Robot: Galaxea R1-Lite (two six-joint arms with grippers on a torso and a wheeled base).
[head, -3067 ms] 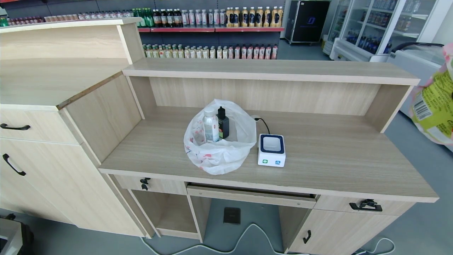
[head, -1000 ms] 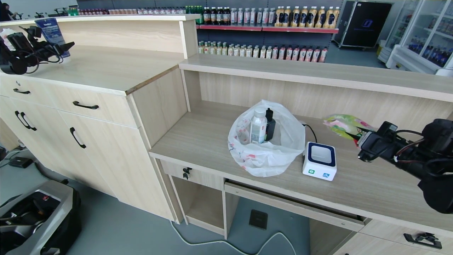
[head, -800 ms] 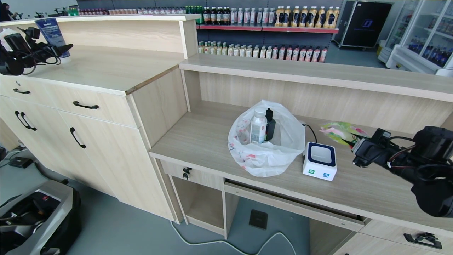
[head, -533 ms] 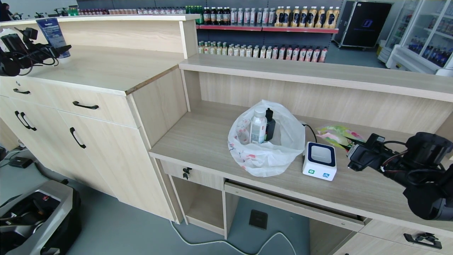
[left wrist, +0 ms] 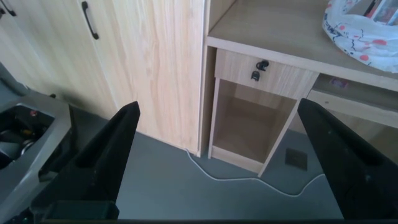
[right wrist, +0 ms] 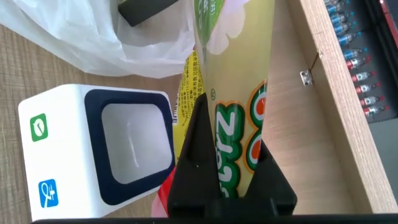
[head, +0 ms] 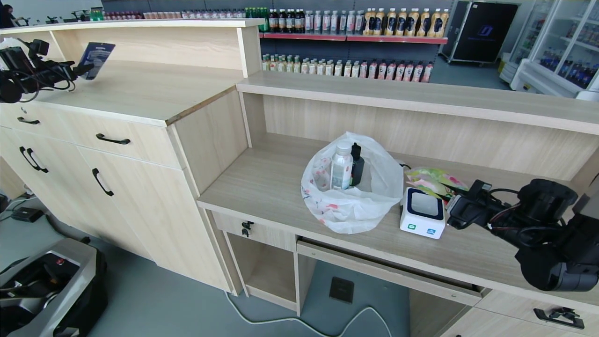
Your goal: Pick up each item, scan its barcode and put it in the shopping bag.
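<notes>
Snack packet, green and yellow, is clamped in the jaws of the right gripper in the head view; it hangs low over the table, at the far edge of the white scanner and just beside the shopping bag. The bag stands open to the scanner's left with a white bottle and a black bottle upright inside. Far off to the left, another robot's arm hangs over the higher counter, its tips near a tilted blue packet (whether they touch I cannot tell). In the left wrist view the left gripper has its jaws spread wide with nothing between them, above the floor in front of the cabinet doors, with the table's front edge and a corner of the shopping bag farther off. In the right wrist view the right gripper pinches the snack packet by one end, and the packet's side lies close against the scanner, next to its dark-framed window; the shopping bag's white plastic bunches just past the scanner on the table.
</notes>
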